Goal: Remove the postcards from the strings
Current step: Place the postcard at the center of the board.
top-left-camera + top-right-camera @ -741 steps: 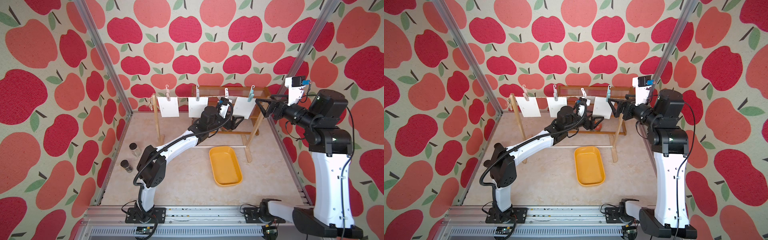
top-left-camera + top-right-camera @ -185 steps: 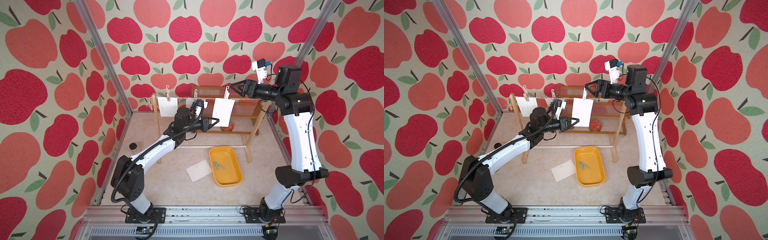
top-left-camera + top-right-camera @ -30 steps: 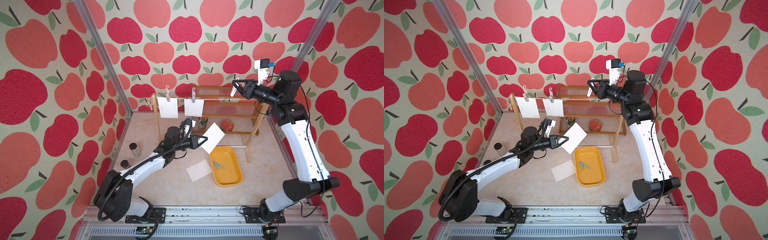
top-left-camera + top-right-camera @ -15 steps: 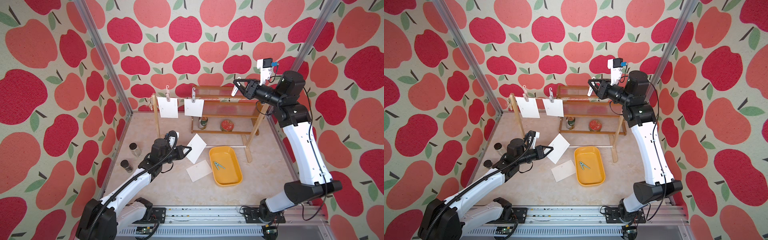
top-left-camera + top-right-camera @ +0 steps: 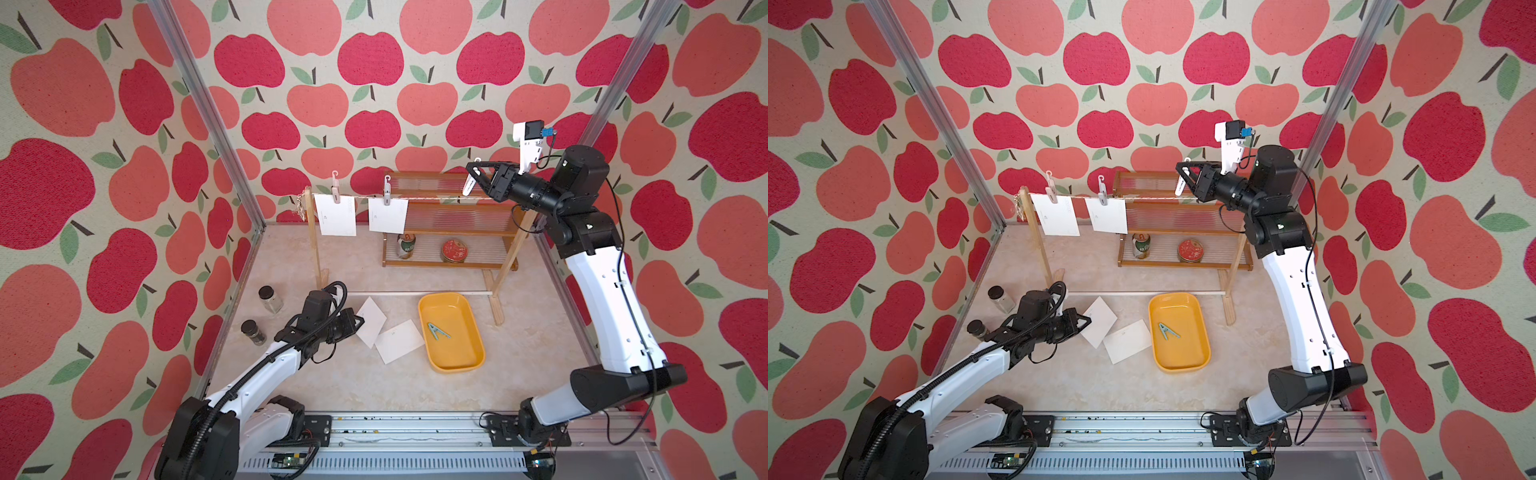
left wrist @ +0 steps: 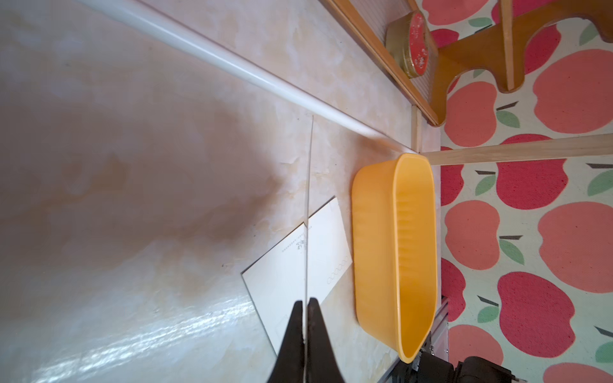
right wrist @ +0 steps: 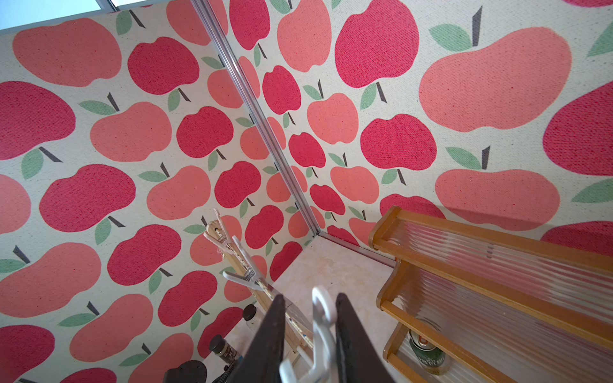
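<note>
The left end effector point(image 5: 353, 323) clamps a white paper postcard point(image 5: 372, 322) low over the counter point(image 5: 332, 382); the right end effector point(image 5: 473, 176) grips a white plastic clothespin point(image 5: 468, 188) by the beige-and-red twine point(image 5: 361, 196). The two postcards point(image 5: 336, 215) hanging there sit toward the left arm's side.

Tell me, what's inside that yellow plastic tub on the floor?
One green clothespin lies in the yellow plastic tub, nothing else. Its whole bottom shows from above; nothing is covered.
</note>
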`<action>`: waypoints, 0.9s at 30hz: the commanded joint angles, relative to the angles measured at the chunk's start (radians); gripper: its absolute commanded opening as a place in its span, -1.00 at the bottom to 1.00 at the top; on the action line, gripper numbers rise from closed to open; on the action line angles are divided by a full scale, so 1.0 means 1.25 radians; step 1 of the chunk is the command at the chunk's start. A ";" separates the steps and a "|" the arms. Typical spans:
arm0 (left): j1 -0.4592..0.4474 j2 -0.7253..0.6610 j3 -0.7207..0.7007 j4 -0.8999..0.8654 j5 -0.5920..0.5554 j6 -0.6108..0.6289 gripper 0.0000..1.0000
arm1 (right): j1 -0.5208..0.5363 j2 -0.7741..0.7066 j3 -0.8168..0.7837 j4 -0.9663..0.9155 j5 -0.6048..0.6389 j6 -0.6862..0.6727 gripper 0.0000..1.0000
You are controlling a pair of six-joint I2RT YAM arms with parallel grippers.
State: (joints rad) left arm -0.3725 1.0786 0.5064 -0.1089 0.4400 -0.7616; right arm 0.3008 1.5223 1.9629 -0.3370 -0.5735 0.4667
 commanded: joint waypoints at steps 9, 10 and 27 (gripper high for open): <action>0.022 -0.007 -0.032 -0.139 -0.104 -0.029 -0.23 | 0.001 -0.035 -0.033 0.017 -0.002 0.007 -0.45; 0.024 -0.017 -0.032 -0.150 -0.115 -0.029 -0.10 | 0.001 -0.036 -0.036 0.018 0.000 0.007 -0.45; 0.031 -0.182 0.069 -0.318 -0.225 -0.025 0.35 | 0.016 -0.049 -0.029 0.006 -0.015 0.009 -0.45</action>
State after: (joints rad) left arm -0.3305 0.8623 0.5541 -0.4831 0.1680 -0.7948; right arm 0.3050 1.4986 1.9182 -0.3302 -0.5766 0.4702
